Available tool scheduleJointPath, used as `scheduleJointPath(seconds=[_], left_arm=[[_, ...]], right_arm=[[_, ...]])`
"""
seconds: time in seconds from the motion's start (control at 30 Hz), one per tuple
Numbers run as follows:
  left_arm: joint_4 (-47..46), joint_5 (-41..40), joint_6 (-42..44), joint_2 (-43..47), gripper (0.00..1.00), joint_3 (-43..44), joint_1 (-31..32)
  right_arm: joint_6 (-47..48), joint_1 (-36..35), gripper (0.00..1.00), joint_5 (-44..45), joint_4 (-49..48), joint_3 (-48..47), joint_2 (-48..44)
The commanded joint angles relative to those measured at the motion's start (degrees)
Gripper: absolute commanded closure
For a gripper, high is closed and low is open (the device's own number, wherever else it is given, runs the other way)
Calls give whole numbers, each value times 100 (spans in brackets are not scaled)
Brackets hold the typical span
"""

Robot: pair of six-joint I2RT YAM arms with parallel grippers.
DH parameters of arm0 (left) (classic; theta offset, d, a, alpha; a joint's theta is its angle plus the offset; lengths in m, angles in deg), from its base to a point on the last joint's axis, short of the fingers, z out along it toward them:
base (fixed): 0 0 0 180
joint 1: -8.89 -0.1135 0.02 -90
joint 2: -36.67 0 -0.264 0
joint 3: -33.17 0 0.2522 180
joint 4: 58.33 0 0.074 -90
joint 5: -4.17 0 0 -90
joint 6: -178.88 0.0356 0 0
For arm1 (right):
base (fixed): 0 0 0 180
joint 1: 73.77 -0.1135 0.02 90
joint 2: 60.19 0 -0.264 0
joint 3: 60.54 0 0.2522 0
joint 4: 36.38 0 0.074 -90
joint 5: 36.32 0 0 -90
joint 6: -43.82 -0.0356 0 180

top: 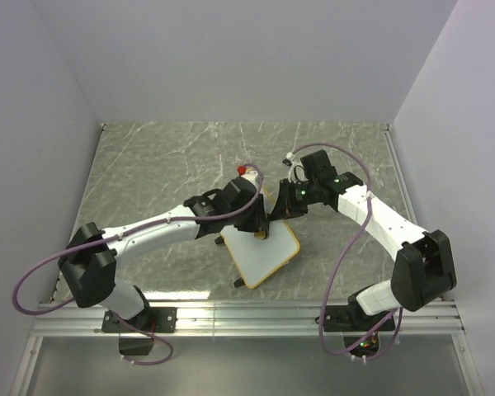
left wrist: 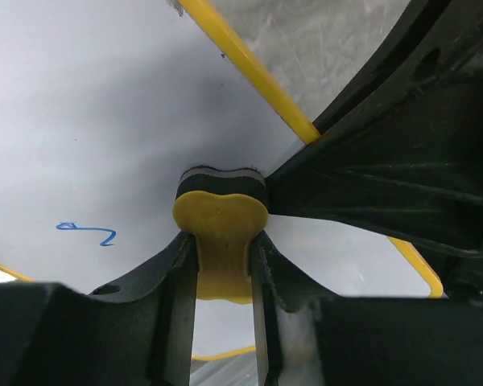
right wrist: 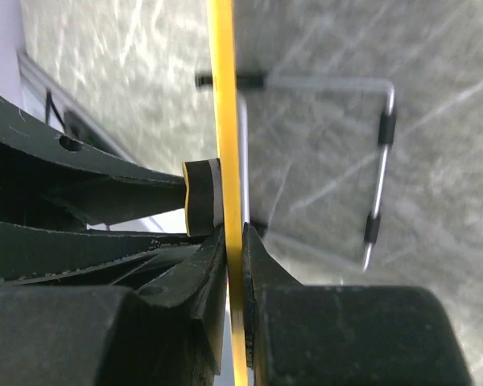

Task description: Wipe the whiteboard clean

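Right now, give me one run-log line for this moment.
left gripper: shut on eraser, pad against whiteboard | right gripper: shut on whiteboard rim | not yet wiped: blue scribble

A white whiteboard [top: 268,247] with a yellow-orange rim bears one small blue scribble [left wrist: 87,233]. The eraser [left wrist: 221,221] is yellow with a black pad. The tabletop [top: 165,157] is grey marble-patterned, veined white. Purple cables [top: 16,293] trail the white-and-black arms [top: 148,231].

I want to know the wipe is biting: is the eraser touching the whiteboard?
Touching. The right wrist view is edge-on: the eraser sits flush against the whiteboard, with no gap between them.
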Motion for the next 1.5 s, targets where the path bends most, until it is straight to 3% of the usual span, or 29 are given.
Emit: scheduleJointPath(seconds=[0.0, 0.2, 0.47, 0.9, 1.3, 1.47], left_arm=[[-103, 501, -499, 14, 100, -112, 471], [81, -96, -860, 243, 100, -657, 490], [73, -765, -1133, -108, 100, -1360, -28], [275, -994, -571, -706, 100, -702, -952], [345, -458, -350, -697, 100, 862, 225], [214, -317, -535, -610, 100, 881, 402]], right_arm=[[387, -164, 100, -149, -104, -212, 18], [414, -164, 100, -166, -96, -238, 27], [422, -173, 100, -166, -104, -98, -105], [396, -164, 100, -192, -175, 219, -377], [361, -173, 100, -280, -377, 245, -255], [352, -173, 100, -307, -421, 262, -237]])
